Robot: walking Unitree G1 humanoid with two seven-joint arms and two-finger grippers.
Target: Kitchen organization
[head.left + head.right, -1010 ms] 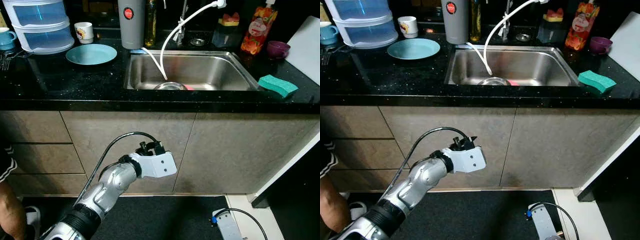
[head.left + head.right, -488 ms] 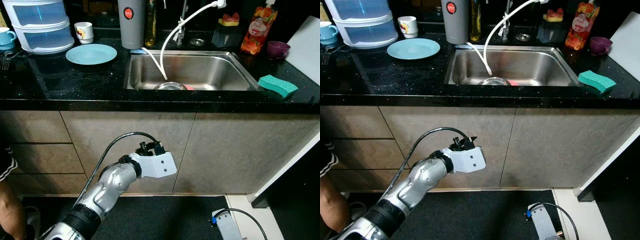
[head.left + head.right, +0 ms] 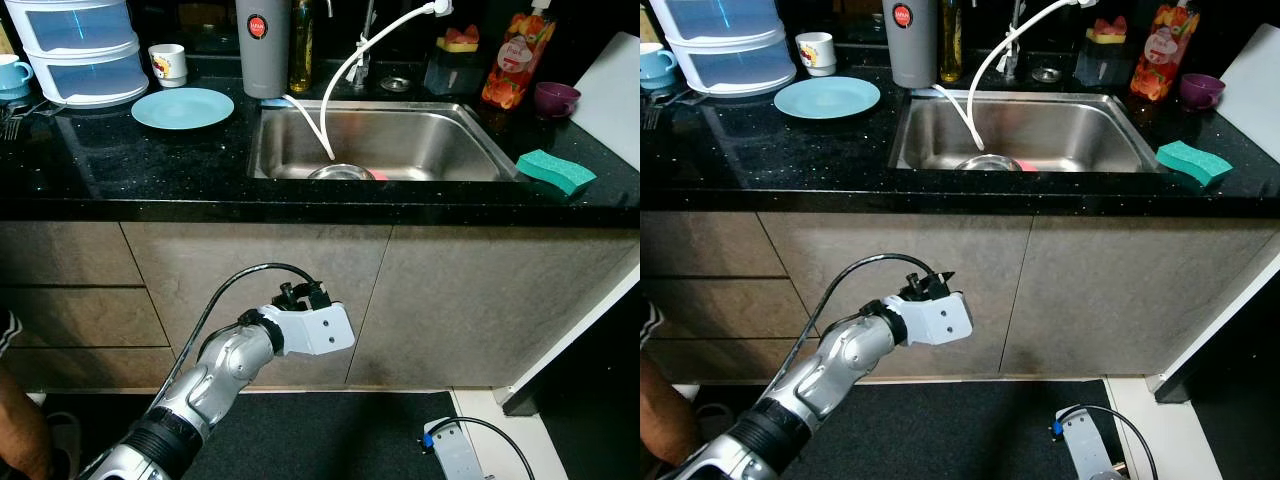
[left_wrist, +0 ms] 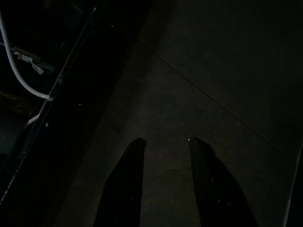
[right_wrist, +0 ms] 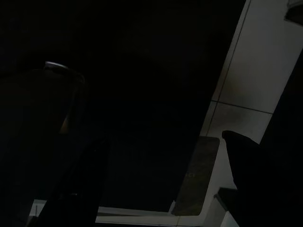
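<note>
Kitchen things are all where they lie, so I judge the organizing barely begun. Along the top of the head view sits the black counter (image 3: 150, 160). On it, the teal plate (image 3: 182, 108) lies in the upper left, the white mug (image 3: 167, 63) just behind it, the stacked clear containers (image 3: 85, 55) at the far upper left beside a blue cup (image 3: 12, 72). A steel bowl (image 3: 340, 172) rests in the sink (image 3: 470, 140) at top centre, and a green sponge (image 3: 555, 170) lies on the counter at the right.

My left gripper (image 4: 165, 146) hangs low in the lower-centre of the frame, before the cabinet fronts (image 3: 450, 300), well below the counter; its fingers stand a little apart, holding nothing. My right gripper I cannot read: its wrist view is too dark. A person's arm (image 3: 20, 440) shows at the lower left edge.

Everything is left: raise an arm, pick a first item.
</note>
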